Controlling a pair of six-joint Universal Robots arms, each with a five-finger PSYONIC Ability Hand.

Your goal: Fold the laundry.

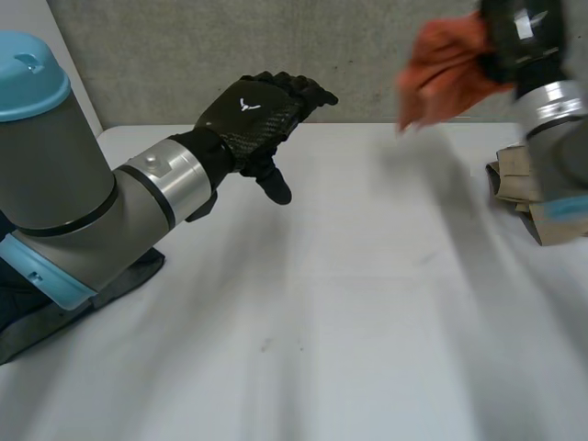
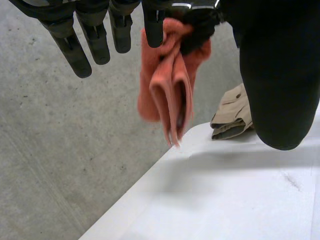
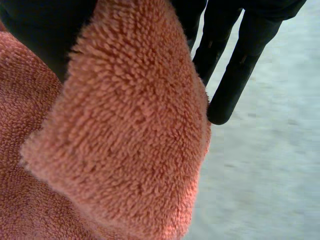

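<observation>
An orange terry towel (image 1: 446, 69) hangs bunched in the air above the table's far right side. My right hand (image 1: 519, 32) is shut on its upper part. In the left wrist view the towel (image 2: 170, 85) droops in long folds from that hand (image 2: 200, 25), its lower end just above the table edge. Seen from the right wrist, the towel (image 3: 125, 140) is pressed against the palm, with two fingers (image 3: 240, 60) sticking out past it. My left hand (image 1: 253, 115) hovers open above the table's far left-centre, holding nothing, its fingers (image 2: 95, 40) straight.
A folded tan garment (image 1: 514, 179) lies at the right edge of the white table (image 1: 322, 322), partly behind my right arm; it also appears beyond the towel (image 2: 232, 112). A dark grey cloth (image 1: 55, 312) lies under my left arm at the near left.
</observation>
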